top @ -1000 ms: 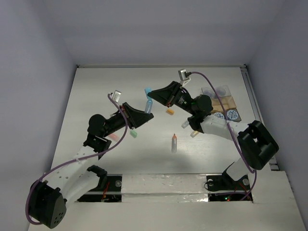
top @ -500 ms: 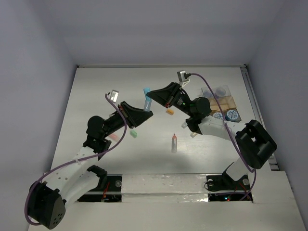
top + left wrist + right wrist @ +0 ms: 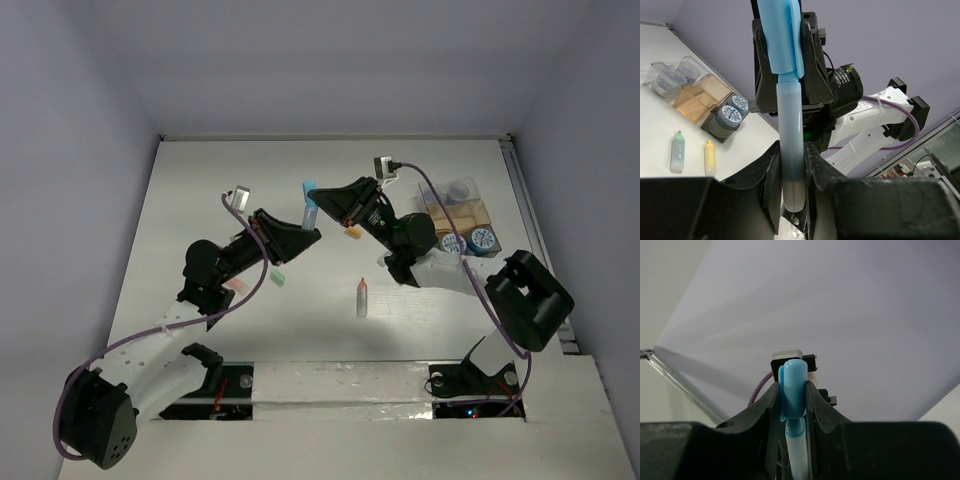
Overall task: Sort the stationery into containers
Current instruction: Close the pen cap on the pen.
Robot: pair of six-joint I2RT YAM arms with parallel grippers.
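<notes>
Light blue pen [image 3: 789,125] is held up off the table [image 3: 200,180], between the two arms. Left gripper [image 3: 790,172] pinches the pale barrel; right gripper [image 3: 792,390] pinches the blue cap end.

Reads as a hand-over, or the cap being seated; can't tell which.

Next, probably: one side lets go, likely the left, and the right carries the pen to the boxes [image 3: 470,215] on the right.

No readable writing. Tape rolls [image 3: 732,112] show only a blue-and-white pattern.

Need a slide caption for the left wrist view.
Shared grip: left tool clamps the light blue pen by its barrel, right tool by its cap; containers on the table behind.
</notes>
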